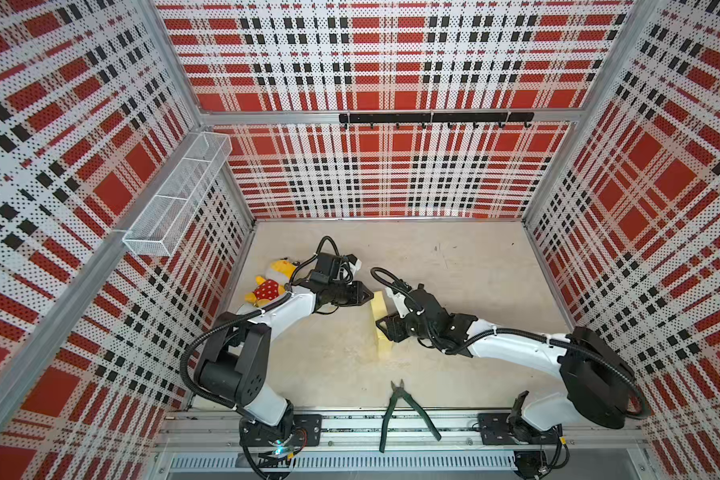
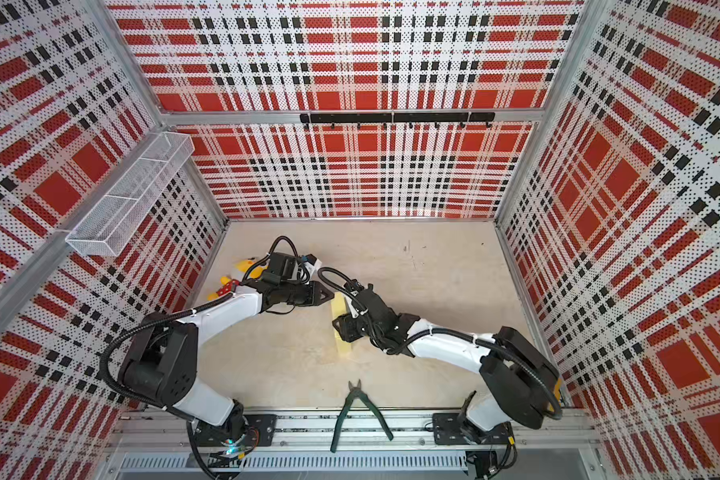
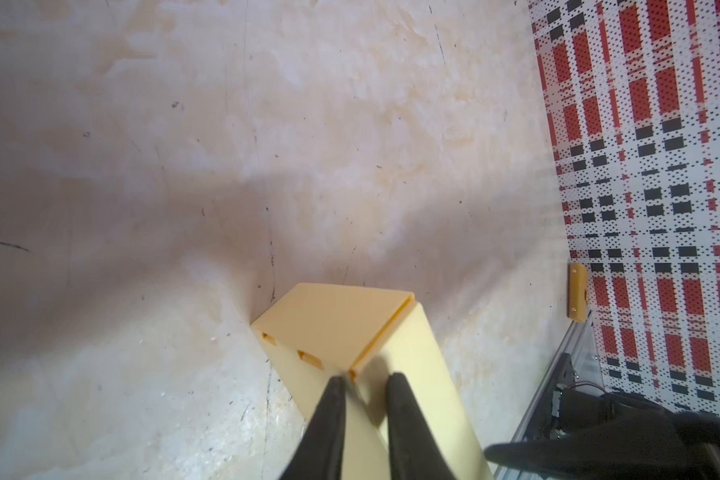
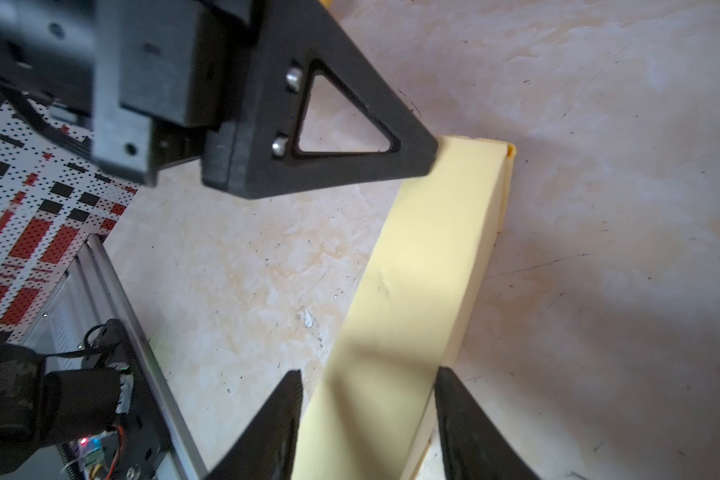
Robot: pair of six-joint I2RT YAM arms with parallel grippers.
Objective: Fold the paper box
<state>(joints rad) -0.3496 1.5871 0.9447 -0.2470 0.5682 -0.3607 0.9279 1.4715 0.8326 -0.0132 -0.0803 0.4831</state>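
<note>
Bright, even light from above, soft arm shadows on the table (image 3: 350, 124), wide-angle bending at edges, near fingertips (image 3: 333, 399) blurred.

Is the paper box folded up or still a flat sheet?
Folded up: the paper box stands as a closed block, tabs in their slots, flap edge slightly proud.

From high overhead, we are looking steeply down in both top views, sharing the whole table (image 1: 454, 266) and both arms. Our left wrist camera is sitting close behind the left tool (image 3: 364, 384), facing the paper box (image 3: 341, 320). Our right wrist camera is peering along the box past the right tool (image 4: 368, 384), also sharing the left tool.
</note>
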